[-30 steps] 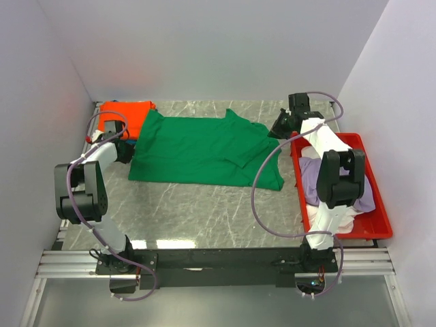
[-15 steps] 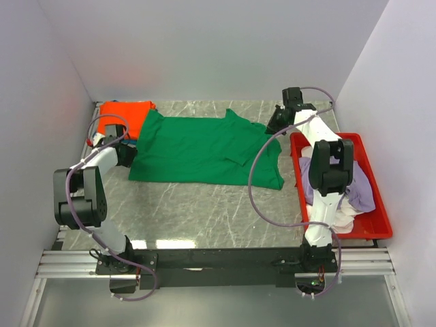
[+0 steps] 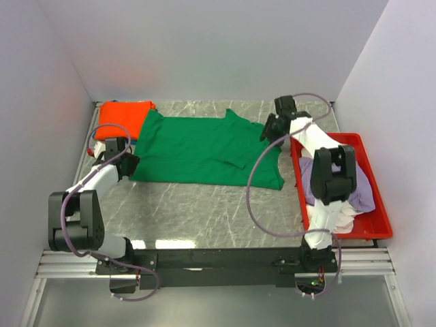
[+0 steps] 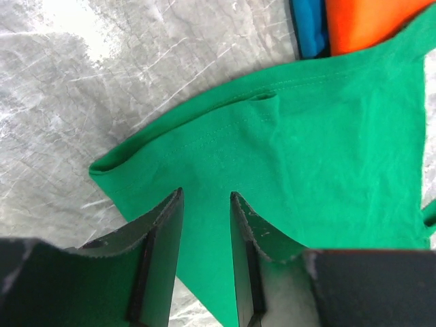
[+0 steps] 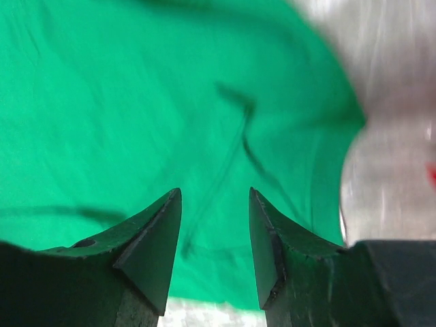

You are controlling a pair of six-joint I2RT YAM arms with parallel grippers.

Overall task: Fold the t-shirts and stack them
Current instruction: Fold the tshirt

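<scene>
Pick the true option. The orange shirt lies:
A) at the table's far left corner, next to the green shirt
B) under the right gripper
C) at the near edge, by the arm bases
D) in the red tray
A: the orange shirt lies at the far left corner of the table, right beside the green shirt; the red tray is on the opposite side.

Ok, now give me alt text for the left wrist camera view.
The left gripper, open, points at a corner of a green t-shirt lying on a grey marbled table. An orange shirt and a blue shirt show at the top right.
</scene>
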